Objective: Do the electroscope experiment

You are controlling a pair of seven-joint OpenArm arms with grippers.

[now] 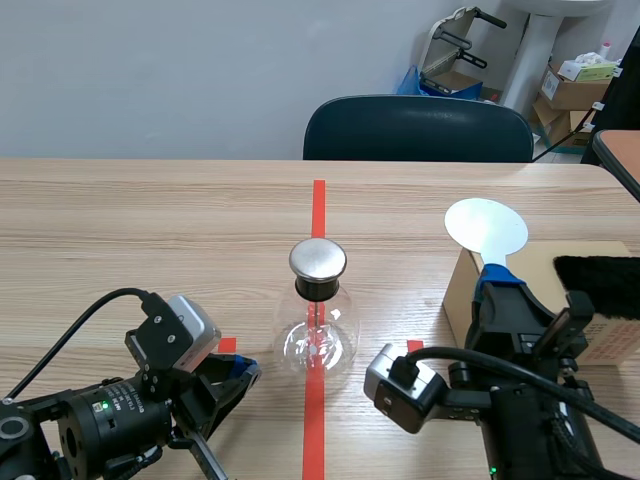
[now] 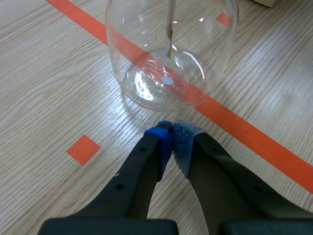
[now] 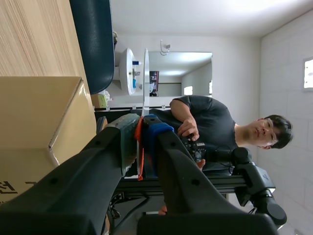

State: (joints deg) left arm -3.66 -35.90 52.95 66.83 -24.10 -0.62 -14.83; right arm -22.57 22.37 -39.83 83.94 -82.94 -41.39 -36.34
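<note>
Nearest, the left gripper point(image 2: 173, 131) rests low on the table point(image 1: 150, 220), pads pressed together on nothing, tips just short of the glass flask point(image 2: 166, 49). Opposite, the right gripper point(image 3: 141, 125) clamps a round white disc point(image 1: 486, 228) by its stem, flat beside the cardboard box point(image 3: 34, 112).

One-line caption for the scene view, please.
Left gripper shut near the glass flask on the tape line; right gripper holds a white disc flat by a cardboard box.

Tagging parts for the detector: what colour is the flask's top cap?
The cap is shiny silver, above a black collar; clearest in scene view.
</note>
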